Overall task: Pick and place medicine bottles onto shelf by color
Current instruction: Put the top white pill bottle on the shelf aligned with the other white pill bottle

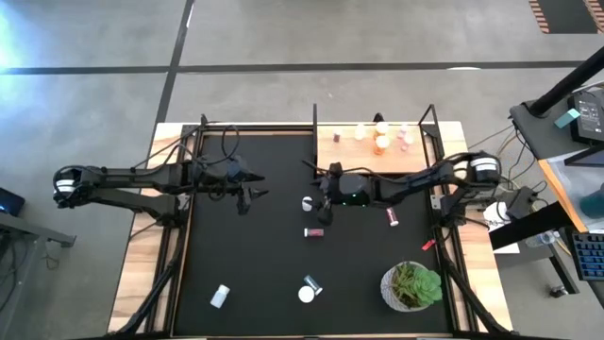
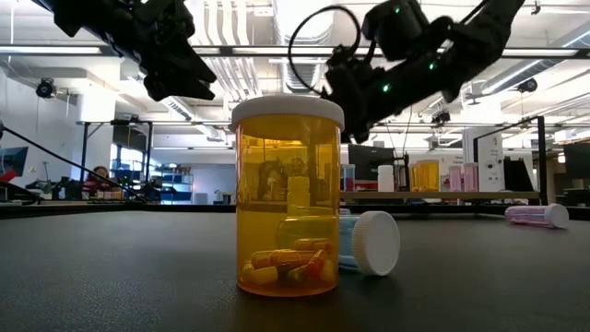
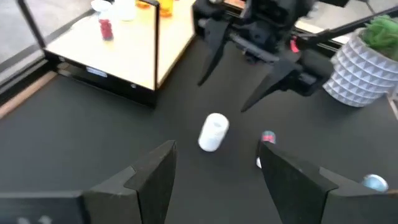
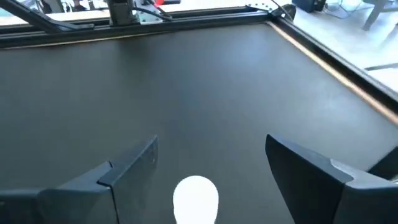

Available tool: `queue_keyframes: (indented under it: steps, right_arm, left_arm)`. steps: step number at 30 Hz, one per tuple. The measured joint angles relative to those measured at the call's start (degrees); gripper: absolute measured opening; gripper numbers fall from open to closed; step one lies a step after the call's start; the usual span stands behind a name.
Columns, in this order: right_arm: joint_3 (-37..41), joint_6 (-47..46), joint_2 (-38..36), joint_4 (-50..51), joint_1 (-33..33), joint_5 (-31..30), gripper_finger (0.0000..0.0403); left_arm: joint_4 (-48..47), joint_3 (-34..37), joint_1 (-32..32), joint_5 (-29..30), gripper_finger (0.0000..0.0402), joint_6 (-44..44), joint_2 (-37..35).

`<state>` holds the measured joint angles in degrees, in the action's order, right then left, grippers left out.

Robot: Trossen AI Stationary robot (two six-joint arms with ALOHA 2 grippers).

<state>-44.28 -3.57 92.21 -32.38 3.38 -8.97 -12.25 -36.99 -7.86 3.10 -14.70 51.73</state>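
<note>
Right wrist view: the right gripper [image 4: 208, 168] is hovering low over the black mat [image 4: 186, 81] with its jaws spread wide and empty; the white bottle [image 4: 195, 198] is standing between the two fingers.
Right gripper, high view: the right gripper [image 1: 319, 194] is sitting near the middle of the mat, with the white bottle [image 1: 308, 202] touching or just beside its tip, toward 8 o'clock from it.
Long axis: the white bottle is standing upright; in the left wrist view its round top is showing above a short body, so the long axis appears to be vertical. Judgement only.
Nearer arm: the right arm is the nearer one; the left gripper [image 1: 251, 194] is waiting, released, well apart at 9 o'clock of the bottle.
Coming move: it is likely a short descent and a closing on the white bottle, then a carry toward 1 o'clock.
Shelf: the shelf [image 1: 349, 151] is lying at 1 o'clock from the right gripper, already bearing several bottles along its far edge.
Other bottles: a pink-red bottle [image 1: 313, 231] is lying at 6 o'clock of the gripper, another [image 1: 392, 216] at 4 o'clock.
Potted plant: the potted plant [image 1: 411, 285] is standing at 5 o'clock, clear of the carry path.
</note>
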Motion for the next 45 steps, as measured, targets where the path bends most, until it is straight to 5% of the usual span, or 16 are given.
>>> queue_keyframes:
  steps: [26, 45]
  right_arm:
    - [-0.2, -8.1, 7.3, 0.4, -1.0, 1.3, 0.028]
    - [-0.2, -7.0, 7.3, 2.3, -1.0, -1.5, 0.0152]
  left_arm:
    - [-0.8, 0.0, 0.0, -3.8, 0.0215, -1.5, 0.0]
    - [-0.7, 0.0, 0.0, -3.7, 0.0215, -1.0, 0.0]
